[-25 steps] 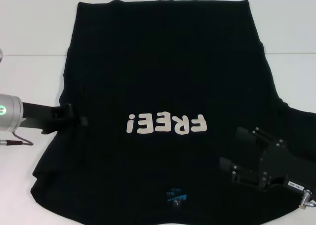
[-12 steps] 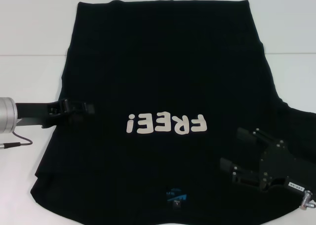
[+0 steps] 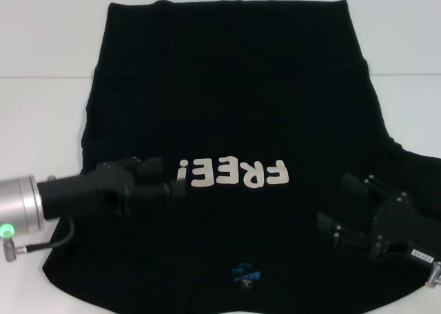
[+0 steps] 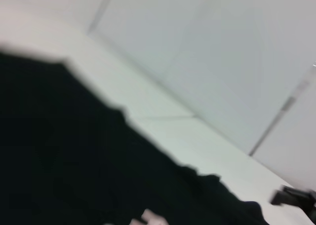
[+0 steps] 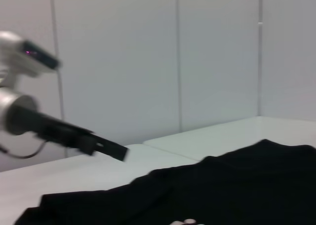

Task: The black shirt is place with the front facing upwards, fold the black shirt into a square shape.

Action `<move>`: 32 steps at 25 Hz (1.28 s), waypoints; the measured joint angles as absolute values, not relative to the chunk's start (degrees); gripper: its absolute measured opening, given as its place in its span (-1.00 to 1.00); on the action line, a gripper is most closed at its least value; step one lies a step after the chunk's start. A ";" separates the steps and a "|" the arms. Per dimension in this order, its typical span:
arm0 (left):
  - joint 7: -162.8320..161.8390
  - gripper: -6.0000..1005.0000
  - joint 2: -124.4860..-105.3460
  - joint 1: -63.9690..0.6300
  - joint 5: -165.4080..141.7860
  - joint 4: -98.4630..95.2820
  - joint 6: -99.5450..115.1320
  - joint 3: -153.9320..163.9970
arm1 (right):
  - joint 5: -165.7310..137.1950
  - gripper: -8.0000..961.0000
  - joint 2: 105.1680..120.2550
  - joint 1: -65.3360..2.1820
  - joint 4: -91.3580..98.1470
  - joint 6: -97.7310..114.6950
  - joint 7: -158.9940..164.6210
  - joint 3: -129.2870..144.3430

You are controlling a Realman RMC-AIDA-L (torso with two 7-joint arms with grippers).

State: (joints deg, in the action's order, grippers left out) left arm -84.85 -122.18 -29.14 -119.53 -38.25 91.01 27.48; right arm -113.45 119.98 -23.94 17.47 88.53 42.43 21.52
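The black shirt [image 3: 227,100] lies spread flat on the white table, front up. Its cream "FREE!" letters [image 3: 231,173] read upside down from the head, and the blue neck label [image 3: 244,274] is near the front edge. My left gripper [image 3: 172,184] reaches in from the left over the cloth, just beside the "!". In the right wrist view the left gripper [image 5: 111,150] hovers above the shirt [image 5: 222,185] with nothing hanging from it. My right gripper [image 3: 343,205] sits over the shirt's right side, open, with no cloth between its fingers.
The white table [image 3: 41,114] shows bare on both sides of the shirt and behind it. A seam line [image 3: 41,76] crosses the table top. White wall panels [image 5: 197,52] stand behind. The left wrist view shows the shirt's edge [image 4: 123,121] and the right gripper [image 4: 296,198] far off.
My left gripper has moved from the shirt's left edge rightward and nearer, over the cloth to beside the letters. My right gripper shifted slightly right and farther back. The shirt lies as before.
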 joint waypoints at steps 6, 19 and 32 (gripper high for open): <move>-60.85 0.89 -123.94 -25.76 -116.82 -34.42 93.68 30.54 | -113.29 0.93 119.80 -22.19 17.77 88.33 41.34 17.97; -59.60 0.89 -124.11 -25.86 -116.99 -33.72 90.97 33.81 | -114.57 0.93 119.39 -16.93 40.11 93.23 79.81 13.16; -59.87 0.89 -124.10 -26.22 -117.25 -33.66 91.60 35.14 | -142.48 0.93 109.28 -29.23 52.28 94.42 137.73 24.42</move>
